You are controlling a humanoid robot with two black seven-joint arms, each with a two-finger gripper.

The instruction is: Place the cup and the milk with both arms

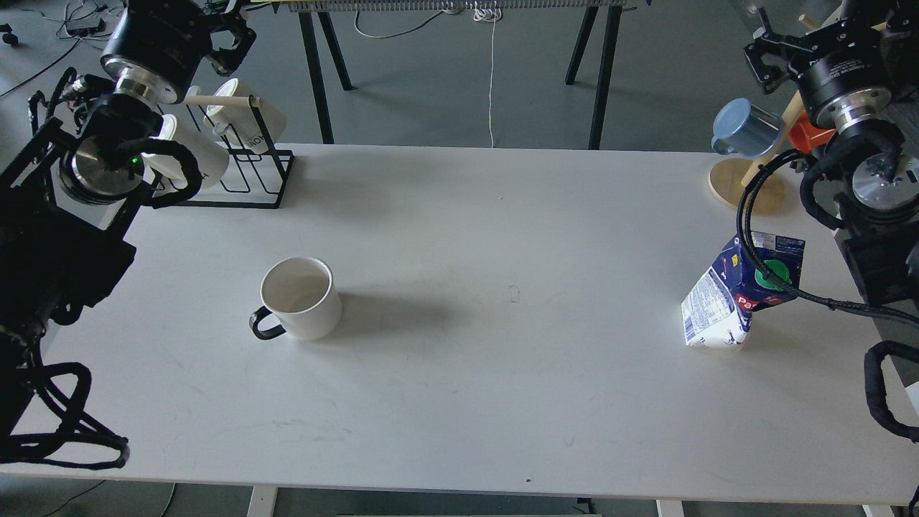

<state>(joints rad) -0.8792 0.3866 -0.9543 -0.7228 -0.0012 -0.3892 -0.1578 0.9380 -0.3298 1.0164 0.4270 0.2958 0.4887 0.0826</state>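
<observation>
The cup (pixel 301 298), a white mug with a thin black loop handle pointing to the front left, stands upright on the left half of the white table (pixel 502 373). On the right side stands the milk (pixel 739 294), a creased dark blue and white carton with a green cap, and a black cable of my right arm crosses in front of it. My left gripper (pixel 231 43) is raised at the far left, well above and behind the cup, its fingers apart and holding nothing. High at the far right, my right gripper (pixel 767 61) is also open and empty, beyond the milk.
A black wire rack (pixel 266 183) with cream mugs (pixel 237 108) stands at the back left corner. A wooden mug tree (pixel 743 187) at the back right carries a blue mug (pixel 747 129) and an orange mug (pixel 808 133). Black trestle legs (pixel 316 72) stand behind the table.
</observation>
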